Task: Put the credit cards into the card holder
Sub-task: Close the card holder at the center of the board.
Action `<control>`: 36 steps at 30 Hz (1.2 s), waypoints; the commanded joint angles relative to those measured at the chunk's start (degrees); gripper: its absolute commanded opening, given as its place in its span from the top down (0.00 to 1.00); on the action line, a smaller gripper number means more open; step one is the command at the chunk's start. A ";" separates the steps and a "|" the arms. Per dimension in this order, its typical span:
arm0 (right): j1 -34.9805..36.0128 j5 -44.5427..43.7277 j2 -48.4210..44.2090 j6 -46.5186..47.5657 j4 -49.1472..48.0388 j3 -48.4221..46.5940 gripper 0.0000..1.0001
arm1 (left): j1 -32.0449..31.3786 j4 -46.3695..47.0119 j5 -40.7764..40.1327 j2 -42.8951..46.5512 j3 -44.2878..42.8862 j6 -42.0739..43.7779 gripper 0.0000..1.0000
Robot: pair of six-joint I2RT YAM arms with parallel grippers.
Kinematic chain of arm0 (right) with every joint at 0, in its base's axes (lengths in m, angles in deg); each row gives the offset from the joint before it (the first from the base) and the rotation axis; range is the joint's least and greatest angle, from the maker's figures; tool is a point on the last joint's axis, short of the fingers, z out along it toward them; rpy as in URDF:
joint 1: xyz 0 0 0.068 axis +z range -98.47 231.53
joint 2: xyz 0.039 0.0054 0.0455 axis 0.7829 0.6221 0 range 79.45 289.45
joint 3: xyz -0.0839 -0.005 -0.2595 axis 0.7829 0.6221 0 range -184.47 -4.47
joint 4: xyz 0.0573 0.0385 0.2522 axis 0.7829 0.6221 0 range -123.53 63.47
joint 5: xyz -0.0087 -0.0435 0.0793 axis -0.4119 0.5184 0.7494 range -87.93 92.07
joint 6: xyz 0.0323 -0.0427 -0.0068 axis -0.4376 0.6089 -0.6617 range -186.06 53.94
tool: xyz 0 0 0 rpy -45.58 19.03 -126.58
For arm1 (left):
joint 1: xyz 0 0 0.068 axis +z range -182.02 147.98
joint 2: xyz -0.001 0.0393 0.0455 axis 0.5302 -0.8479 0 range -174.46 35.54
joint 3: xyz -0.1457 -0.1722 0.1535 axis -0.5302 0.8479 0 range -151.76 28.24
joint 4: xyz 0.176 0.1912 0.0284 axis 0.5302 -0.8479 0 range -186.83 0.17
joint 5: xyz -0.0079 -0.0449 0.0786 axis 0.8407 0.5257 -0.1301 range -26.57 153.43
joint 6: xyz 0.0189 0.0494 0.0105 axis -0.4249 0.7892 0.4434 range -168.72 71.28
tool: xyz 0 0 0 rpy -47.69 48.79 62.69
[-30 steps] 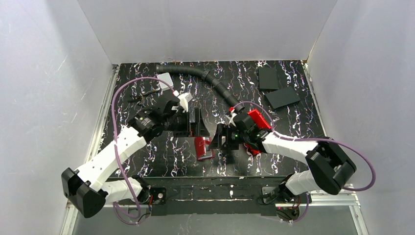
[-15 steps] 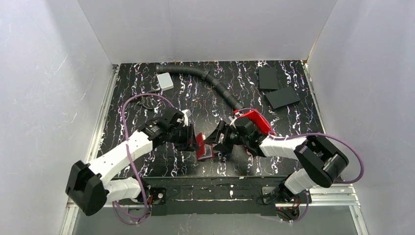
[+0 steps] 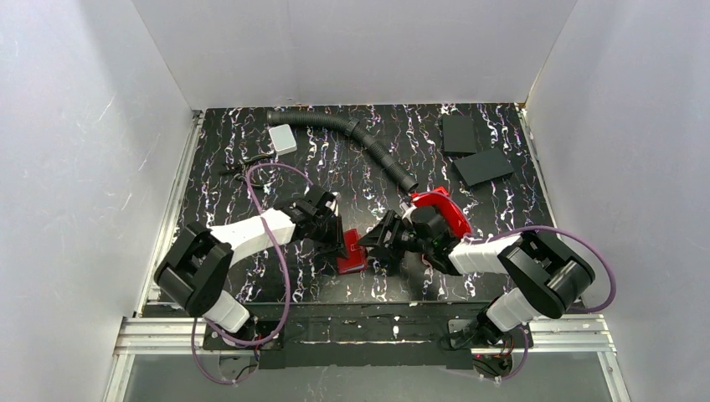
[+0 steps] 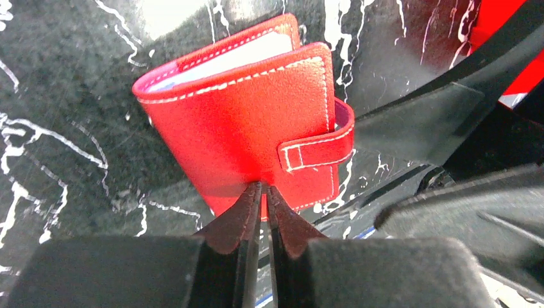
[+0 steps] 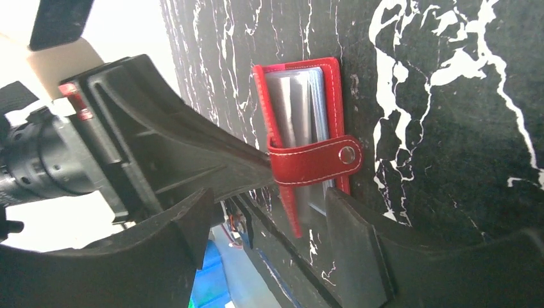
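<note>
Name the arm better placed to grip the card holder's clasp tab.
Right, probably. The right gripper is open, straddling the card holder at its clasp tab; the left gripper is shut, tips against it.

**Inspector:** Where does each camera look from?

**Operator:** My top view sits high behind the rig and looks down over the whole black, white-veined tabletop [image 3: 335, 163]. My left wrist view faces the cover of the small red stitched folding wallet [image 4: 250, 122] at very close range. My right wrist view, rolled sideways, is just as near.

**Inspector:** What do they share?

**Operator:** All three share that wallet [image 3: 352, 255] [image 5: 306, 160].
</note>
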 commanded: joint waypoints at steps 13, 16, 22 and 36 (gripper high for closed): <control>-0.87 -0.11 1.55 19.24 22.83 -10.93 0.34 | 0.10 1.95 1.69 -6.14 0.13 0.47 0.94; -0.22 -0.44 1.26 20.34 23.51 -10.52 0.41 | 0.14 2.08 1.71 -5.93 0.78 0.49 0.94; 2.94 -3.30 2.34 22.64 26.05 -11.65 0.42 | 0.12 2.43 2.05 -5.81 1.78 0.43 0.95; 3.77 -12.67 5.09 25.16 28.37 -11.25 0.87 | 0.47 -0.15 2.25 0.37 0.78 0.42 0.85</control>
